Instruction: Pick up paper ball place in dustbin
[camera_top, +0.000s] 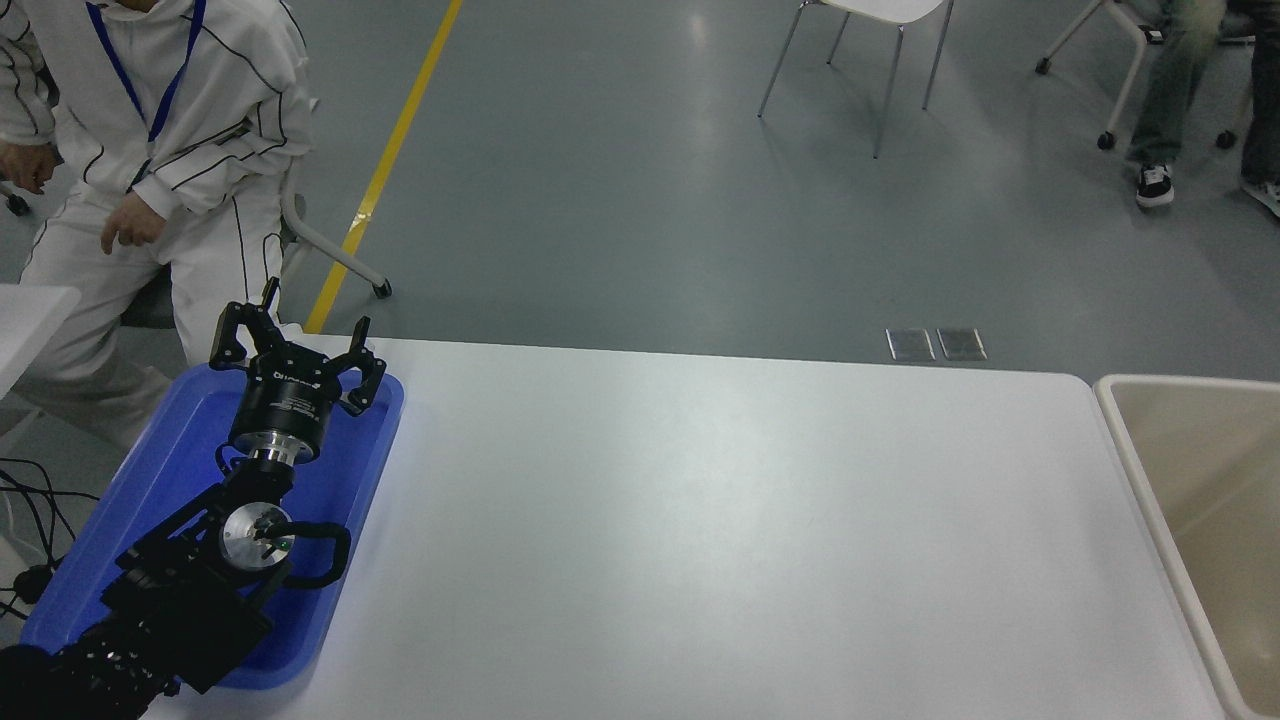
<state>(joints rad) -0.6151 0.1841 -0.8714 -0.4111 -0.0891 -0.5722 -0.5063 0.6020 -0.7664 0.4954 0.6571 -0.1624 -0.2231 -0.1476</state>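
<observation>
Dustbin (1190, 480) at table's (720, 520) right edge, left hand (296, 345) spread open, holding nothing, over blue tray (160, 470)

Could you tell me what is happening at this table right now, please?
Nothing is being handled at this moment. The left gripper is parked with its fingers spread, above the blue tray at the white table's left end. The right arm is out of view. The beige dustbin stands at the table's right edge, and no paper ball can be seen on the table or in the visible part of the bin. A person in white sits at the far left.
</observation>
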